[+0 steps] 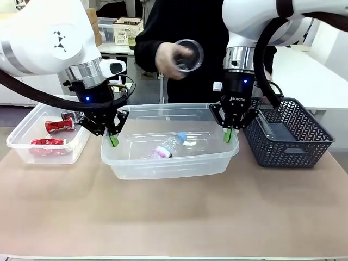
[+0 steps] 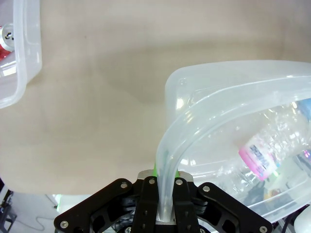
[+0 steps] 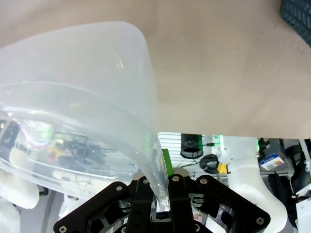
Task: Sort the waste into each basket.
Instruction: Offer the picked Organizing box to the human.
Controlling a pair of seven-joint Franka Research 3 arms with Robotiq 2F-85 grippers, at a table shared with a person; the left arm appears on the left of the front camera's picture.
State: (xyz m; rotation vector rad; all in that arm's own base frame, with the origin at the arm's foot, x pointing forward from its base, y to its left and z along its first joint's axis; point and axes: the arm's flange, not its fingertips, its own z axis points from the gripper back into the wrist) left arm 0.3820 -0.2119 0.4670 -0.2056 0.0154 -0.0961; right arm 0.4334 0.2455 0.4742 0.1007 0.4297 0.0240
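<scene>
Middle tub [image 1: 168, 163] at frame centre, pinched at both short ends: left gripper [image 1: 113, 138] clamped on left rim, right gripper [image 1: 228, 135] clamped on right rim. Long axis left-right between grippers. Bottle [image 1: 168, 147] inside, lying diagonally (cap toward upper right). Cans [image 1: 51, 133] in left tub [image 1: 22, 147]; grey basket [image 1: 288, 136] at right, just beside right gripper.

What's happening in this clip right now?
Both arms grip the middle clear tub by its rim: the left end effector is shut on its left edge, the right end effector on its right edge. A plastic bottle lies inside. Across the table, a person's hand holds a clear cup above it. Red cans sit in the left tub; a dark lattice basket stands on the right.
</scene>
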